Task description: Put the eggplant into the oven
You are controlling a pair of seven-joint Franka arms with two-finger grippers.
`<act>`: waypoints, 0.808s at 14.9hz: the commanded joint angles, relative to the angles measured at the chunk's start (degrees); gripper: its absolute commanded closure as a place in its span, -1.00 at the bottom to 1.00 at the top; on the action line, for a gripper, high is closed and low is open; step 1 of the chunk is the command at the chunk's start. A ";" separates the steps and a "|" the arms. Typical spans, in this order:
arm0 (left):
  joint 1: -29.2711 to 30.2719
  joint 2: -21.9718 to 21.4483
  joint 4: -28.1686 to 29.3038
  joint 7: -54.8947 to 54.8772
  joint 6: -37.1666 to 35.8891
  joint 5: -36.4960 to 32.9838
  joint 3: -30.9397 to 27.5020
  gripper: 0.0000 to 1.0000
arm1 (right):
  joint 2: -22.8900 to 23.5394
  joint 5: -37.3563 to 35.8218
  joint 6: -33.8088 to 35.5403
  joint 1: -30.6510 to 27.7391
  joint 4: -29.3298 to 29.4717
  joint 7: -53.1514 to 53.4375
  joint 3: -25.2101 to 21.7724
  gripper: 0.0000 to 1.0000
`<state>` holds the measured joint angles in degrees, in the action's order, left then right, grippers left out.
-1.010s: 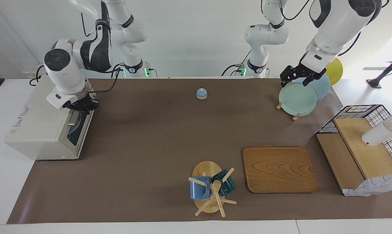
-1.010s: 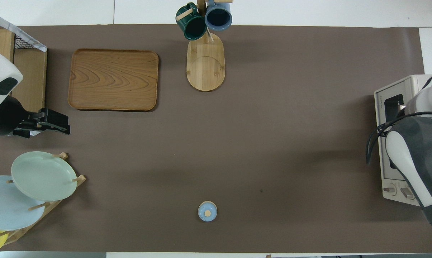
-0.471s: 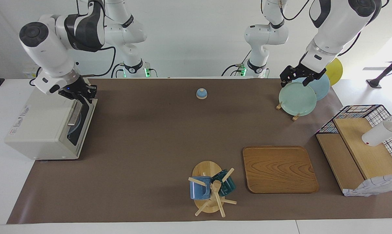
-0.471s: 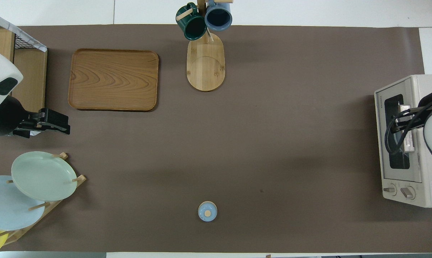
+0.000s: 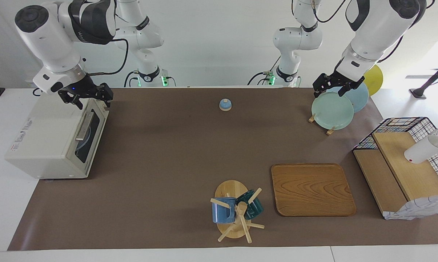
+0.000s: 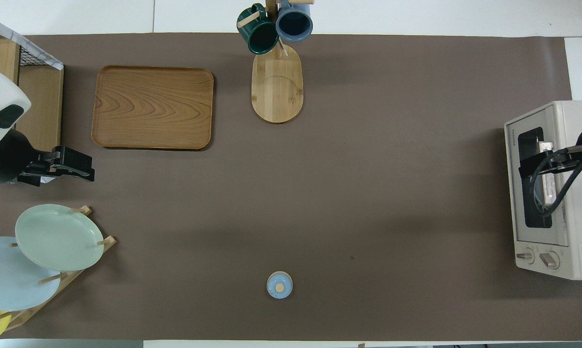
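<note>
**Oven door shut, eggplant out of sight**

The oven (image 5: 48, 142) is seen with its door closed, and the right gripper (image 5: 91, 99) is held just above its top front edge, jaws apart and empty. No eggplant is visible; whether it lies inside cannot be told. It is judged light, firm and slippery-skinned, best gripped across its middle. Well apart from the oven, the left gripper (image 5: 328, 91) waits, jaws apart.
</note>
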<state>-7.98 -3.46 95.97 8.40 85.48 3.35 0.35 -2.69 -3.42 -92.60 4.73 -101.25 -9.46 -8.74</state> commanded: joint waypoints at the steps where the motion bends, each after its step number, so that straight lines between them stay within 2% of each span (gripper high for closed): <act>1: 0.51 0.21 -1.14 -0.49 -1.37 -0.98 0.44 -1.00 | -1.00 1.22 -0.13 -0.86 -0.96 -0.73 -0.05 -1.00; 3: 0.60 0.21 -1.14 -0.49 -1.37 -0.98 0.44 -1.00 | 0.14 1.31 -2.23 -1.04 -0.35 -0.91 0.30 -1.00; 6: 0.51 0.21 -1.14 -0.49 -1.46 -0.98 0.44 -1.00 | 2.95 1.22 1.71 -1.30 3.06 -0.74 0.21 -1.00; 12: 0.51 0.21 -1.22 -0.49 -1.37 -0.98 0.44 -1.00 | 2.43 1.31 2.60 -2.18 3.96 -0.65 0.30 -1.00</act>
<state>-7.98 -3.46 95.97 8.40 85.48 3.35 0.35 -0.51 -3.42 -91.24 3.76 -98.43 -9.46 -8.91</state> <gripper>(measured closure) 0.000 0.000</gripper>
